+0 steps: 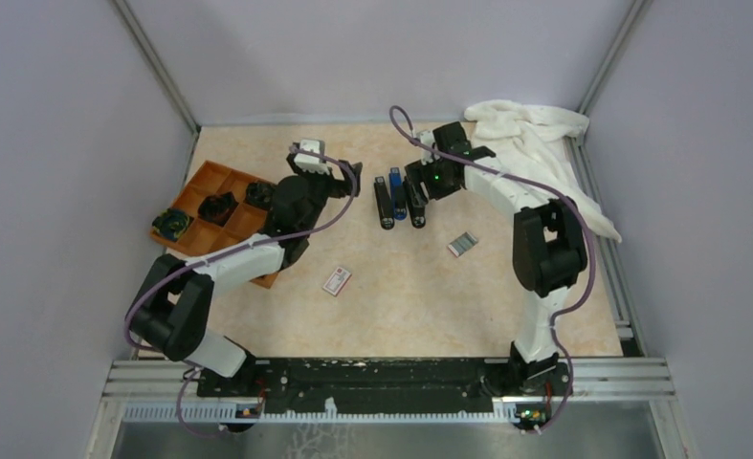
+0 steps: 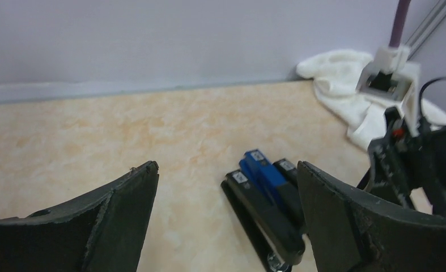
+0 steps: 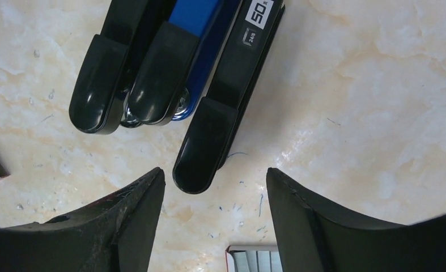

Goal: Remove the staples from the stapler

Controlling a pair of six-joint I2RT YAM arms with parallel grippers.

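Three staplers lie side by side at mid-table. The slim black stapler (image 1: pixel 416 208) is the rightmost; in the right wrist view (image 3: pixel 226 90) its rounded tip lies just beyond my open fingers. A blue stapler (image 1: pixel 396 191) lies in the middle and an alike black stapler (image 1: pixel 384 205) on the left. My right gripper (image 1: pixel 420 184) hovers open and empty over the row's right side (image 3: pixel 215 181). A silvery-grey ridged block of staples (image 1: pixel 462 244) lies on the table, right of the row. My left gripper (image 1: pixel 351 178) is open and empty, left of the row (image 2: pixel 226 187).
An orange compartment tray (image 1: pixel 214 180) with dark items stands at the left, under my left arm. A small white-and-red card box (image 1: pixel 337 280) lies near the middle front. A white towel (image 1: pixel 535 134) is heaped in the far right corner. Walls close three sides.
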